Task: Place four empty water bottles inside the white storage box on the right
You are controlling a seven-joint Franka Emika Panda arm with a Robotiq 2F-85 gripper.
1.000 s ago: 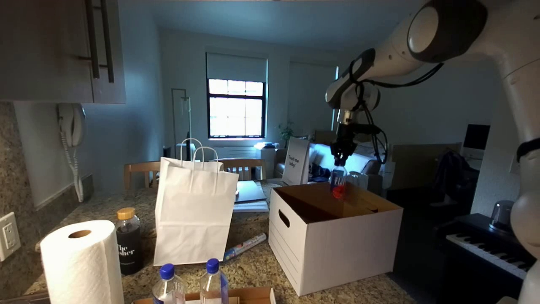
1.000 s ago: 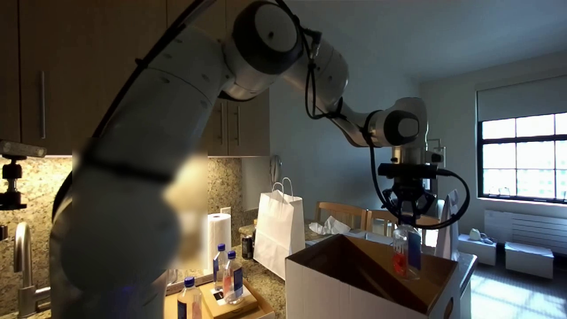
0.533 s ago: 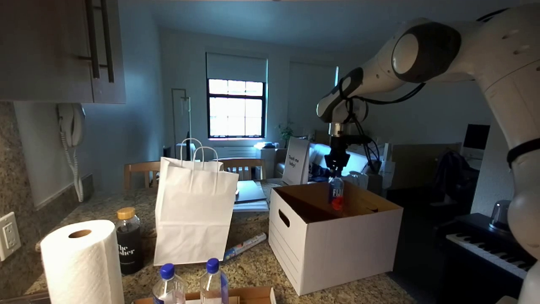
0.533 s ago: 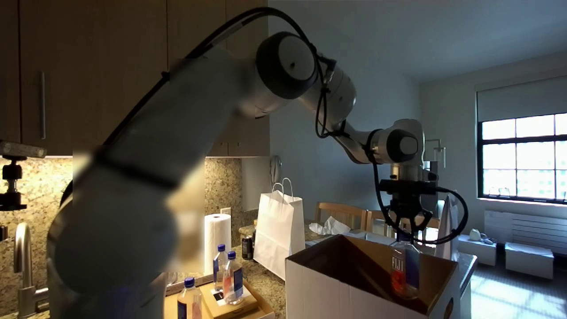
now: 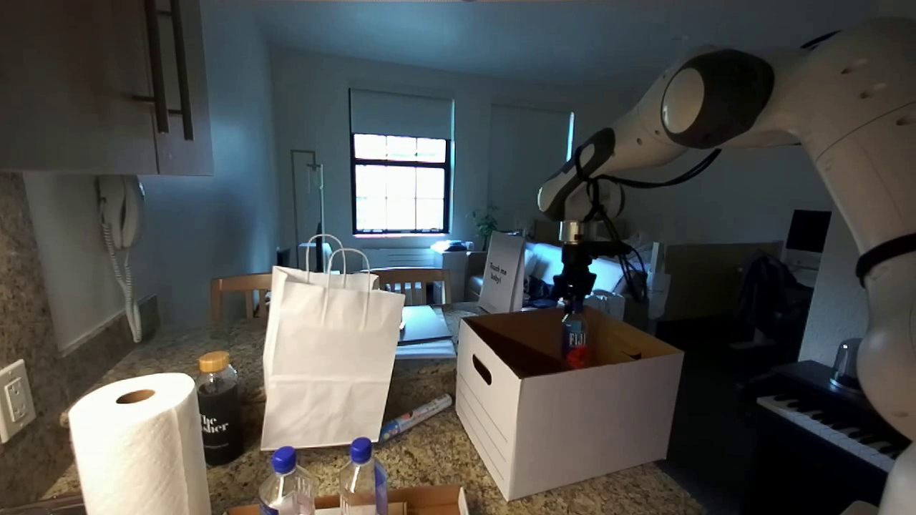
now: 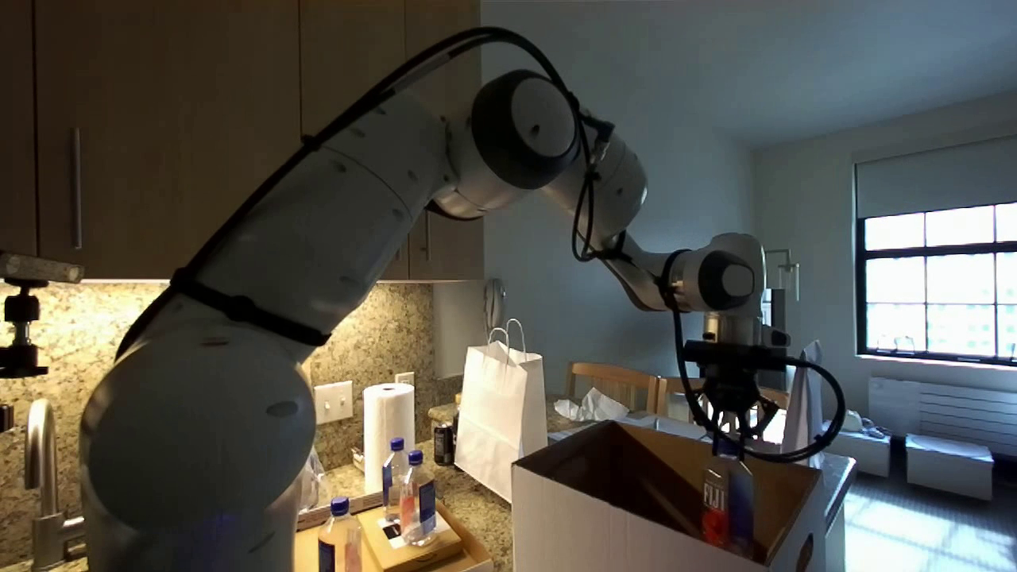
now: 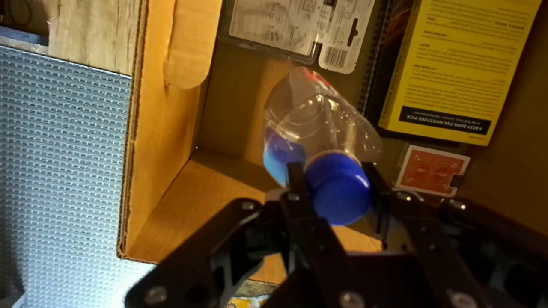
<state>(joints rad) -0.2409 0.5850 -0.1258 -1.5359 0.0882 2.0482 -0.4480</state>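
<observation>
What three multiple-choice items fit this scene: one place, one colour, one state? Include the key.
1. Relative to the box, the yellow book is:
A) beside it
B) inside it
C) beneath it

2. In the wrist view, the cap of the bottle is:
A) green
B) white
C) blue

3. The gripper is:
A) shut on that bottle
B) wide open
C) shut on nothing

1 B: the wrist view looks down into the box, with the book in it.
2 C: its top shows plain blue.
3 A: the cap sits pinched between the jaws.
</observation>
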